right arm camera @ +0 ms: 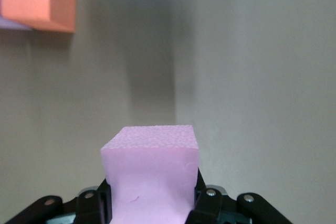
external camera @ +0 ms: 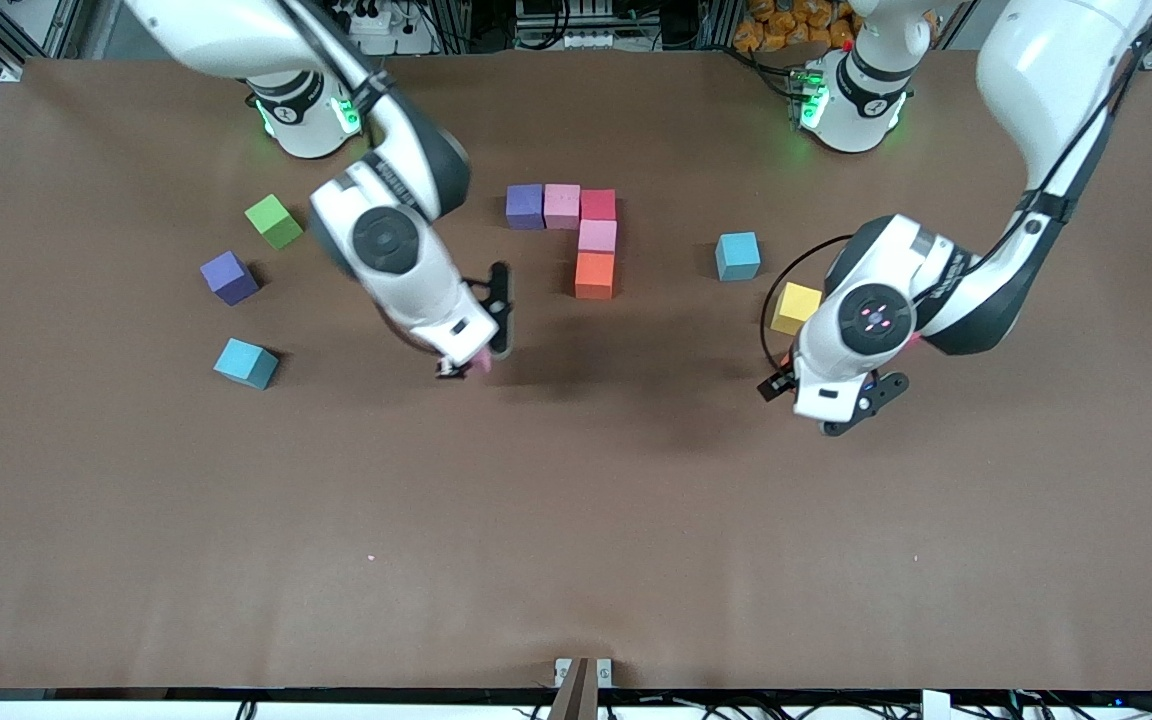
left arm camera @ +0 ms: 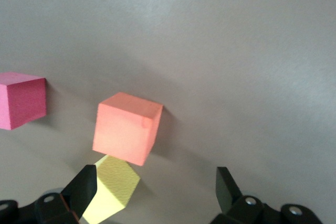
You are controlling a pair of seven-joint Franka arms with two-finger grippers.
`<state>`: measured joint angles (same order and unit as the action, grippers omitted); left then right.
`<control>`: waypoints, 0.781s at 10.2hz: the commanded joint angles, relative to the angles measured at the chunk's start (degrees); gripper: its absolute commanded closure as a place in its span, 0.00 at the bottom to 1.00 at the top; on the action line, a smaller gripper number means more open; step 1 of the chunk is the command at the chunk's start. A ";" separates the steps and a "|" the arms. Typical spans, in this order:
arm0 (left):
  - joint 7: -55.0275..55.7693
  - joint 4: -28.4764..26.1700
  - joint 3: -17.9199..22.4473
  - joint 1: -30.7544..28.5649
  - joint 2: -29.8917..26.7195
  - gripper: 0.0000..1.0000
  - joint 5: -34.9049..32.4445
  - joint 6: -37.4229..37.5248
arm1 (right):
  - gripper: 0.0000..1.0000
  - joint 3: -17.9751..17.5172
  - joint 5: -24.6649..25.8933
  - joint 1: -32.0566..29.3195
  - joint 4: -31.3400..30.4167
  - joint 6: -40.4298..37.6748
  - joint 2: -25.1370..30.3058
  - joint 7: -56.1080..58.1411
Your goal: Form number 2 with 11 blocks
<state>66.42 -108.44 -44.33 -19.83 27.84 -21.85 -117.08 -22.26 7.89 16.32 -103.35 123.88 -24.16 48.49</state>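
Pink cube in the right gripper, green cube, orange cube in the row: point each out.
pink cube [right arm camera: 152,177], right wrist view, front face.
green cube [external camera: 273,220], front view, top face.
orange cube [external camera: 594,274], front view, top face.

1. In the front view the right arm's wrist covers nearly all of the pink block [external camera: 481,366]; only a sliver shows.
2. The left arm hides part of the yellow cube [external camera: 796,306].
3. In the left wrist view the frame edge cuts off the magenta block [left arm camera: 20,100].
4. In the right wrist view the orange block [right arm camera: 37,1] is cropped at the corner.
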 commanded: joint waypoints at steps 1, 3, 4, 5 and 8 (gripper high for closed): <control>-1.90 -8.88 -4.36 -6.36 -4.73 0.00 0.23 -5.69 | 0.49 2.30 -1.12 6.06 -1.85 0.49 1.58 -5.48; -1.99 -12.13 -4.36 -6.45 -4.37 0.00 -0.55 -8.51 | 0.49 3.19 -1.12 9.51 -4.29 1.79 1.23 -9.53; -1.90 -13.88 -4.36 -6.63 -4.02 0.00 -2.39 -9.30 | 0.49 3.10 -1.12 9.00 -7.01 5.63 0.44 -9.72; -1.82 -16.25 -4.36 -6.63 -4.54 0.00 -3.10 -11.75 | 0.49 3.02 -1.03 8.73 -10.43 10.37 0.43 -9.73; 0.11 -19.51 -8.20 -6.27 -4.81 0.00 -3.99 -13.18 | 0.50 1.62 -1.12 9.70 -16.07 15.77 0.78 -14.45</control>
<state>65.16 -124.99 -49.28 -25.55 25.17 -24.58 -129.27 -19.57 7.79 25.49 -116.55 138.11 -24.80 37.27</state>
